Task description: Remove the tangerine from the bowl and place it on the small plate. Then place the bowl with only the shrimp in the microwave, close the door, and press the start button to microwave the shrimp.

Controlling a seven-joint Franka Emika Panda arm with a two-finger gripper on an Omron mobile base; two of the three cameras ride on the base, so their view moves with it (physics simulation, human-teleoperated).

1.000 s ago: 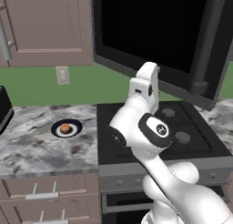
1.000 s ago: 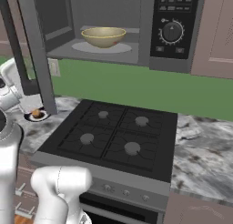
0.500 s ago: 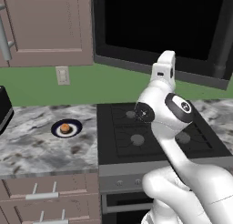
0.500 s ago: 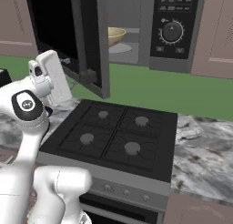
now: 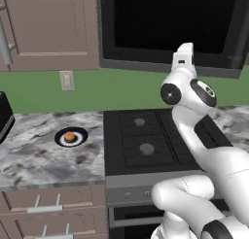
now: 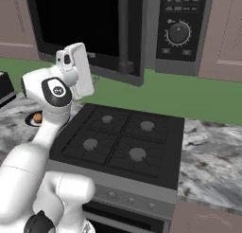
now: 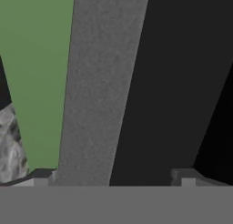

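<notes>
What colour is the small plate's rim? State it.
Dark navy-black rim on the small plate, clearest in the left base view.

The microwave (image 6: pixel 142 33) hangs above the stove (image 6: pixel 120 144), its door (image 6: pixel 85 31) left of the control panel (image 6: pixel 179 26). To my left, on the counter (image 5: pixel 34 153), sits the small plate (image 5: pixel 71 137) — the tangerine (image 5: pixel 70 136) on it — with a wall outlet (image 5: pixel 66 80) behind.

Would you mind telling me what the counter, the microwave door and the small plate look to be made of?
The counter looks like polished marble or granite: mottled grey-and-white veining with brown flecks. The door looks like matte dark grey metal or plastic framing a glossy black window, probably glass. The small plate seems glazed ceramic, with a smooth dark rim and white centre; the rendering leaves this open.
</notes>
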